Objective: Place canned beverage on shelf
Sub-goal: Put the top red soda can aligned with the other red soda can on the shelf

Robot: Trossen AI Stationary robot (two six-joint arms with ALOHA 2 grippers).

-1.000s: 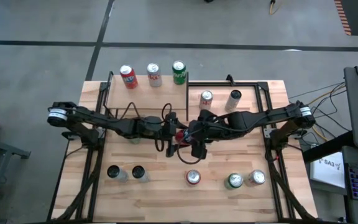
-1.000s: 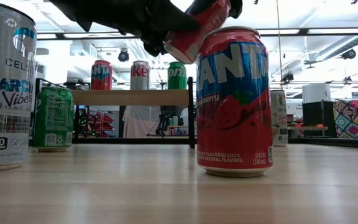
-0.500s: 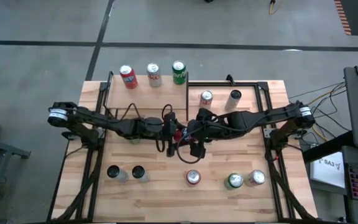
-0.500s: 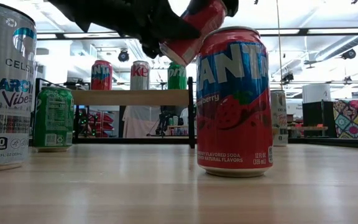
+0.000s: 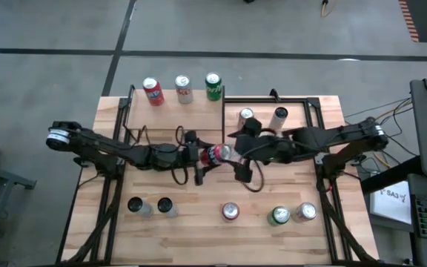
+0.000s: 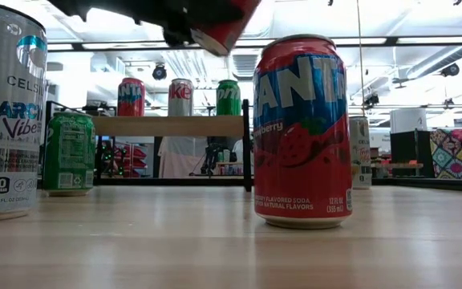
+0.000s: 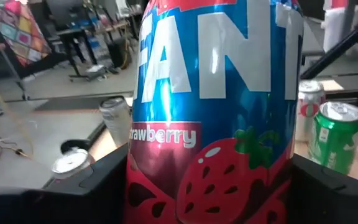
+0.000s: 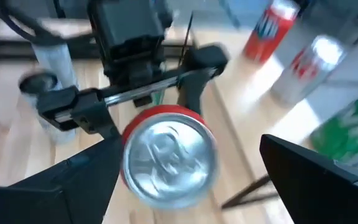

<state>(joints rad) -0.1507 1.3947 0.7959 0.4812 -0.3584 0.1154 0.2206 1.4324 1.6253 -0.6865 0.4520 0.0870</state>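
tabletop [image 5: 199,222] | left gripper [image 5: 202,155] clamps red can [image 5: 215,154] (sideways) | right gripper [image 5: 237,152] spread wide beside it

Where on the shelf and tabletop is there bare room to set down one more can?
The shelf is bare in front of its three cans. The tabletop is bare between the two dark-topped cans and the red can. The centre is crowded: both hands meet around the held can.

Big red can [image 6: 301,132] near lens; three cans on shelf [image 6: 167,125] behind.
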